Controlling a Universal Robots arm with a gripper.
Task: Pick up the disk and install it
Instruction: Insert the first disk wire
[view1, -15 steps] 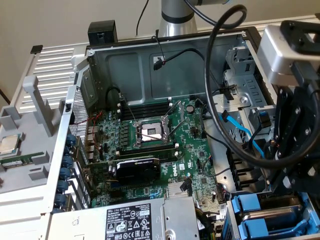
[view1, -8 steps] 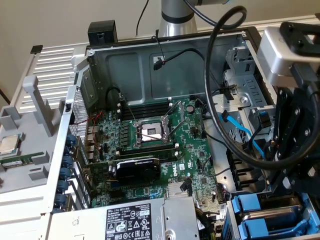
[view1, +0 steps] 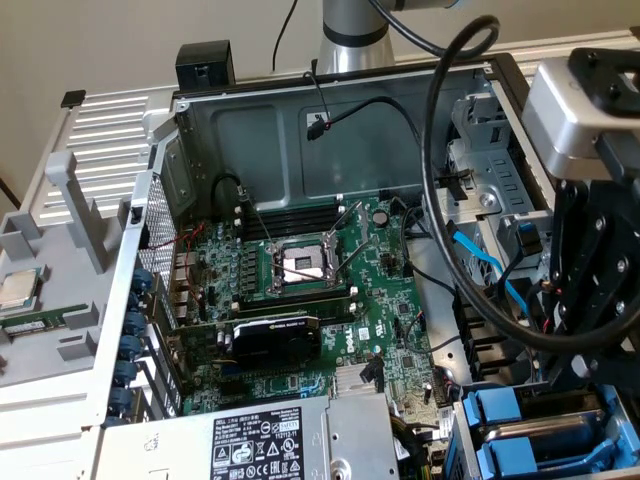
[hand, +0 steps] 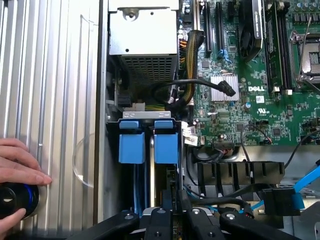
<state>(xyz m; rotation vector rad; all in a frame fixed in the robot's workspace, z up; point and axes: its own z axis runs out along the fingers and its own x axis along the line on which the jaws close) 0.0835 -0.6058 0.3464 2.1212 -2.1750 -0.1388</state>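
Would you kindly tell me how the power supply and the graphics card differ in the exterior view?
The power supply is a grey metal box, while the graphics card is black. The power supply carries a large black-and-white label; the graphics card has no such large label. The power supply is clearly the bulkier, whereas the graphics card is a slim bar across the green board. Both sit inside the open case.

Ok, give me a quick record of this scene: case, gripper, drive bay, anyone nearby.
case: computer case open, motherboard exposed
gripper: gripper over the drive bay
drive bay: two blue drive frames side by side
person: hand on a black knob beside the case
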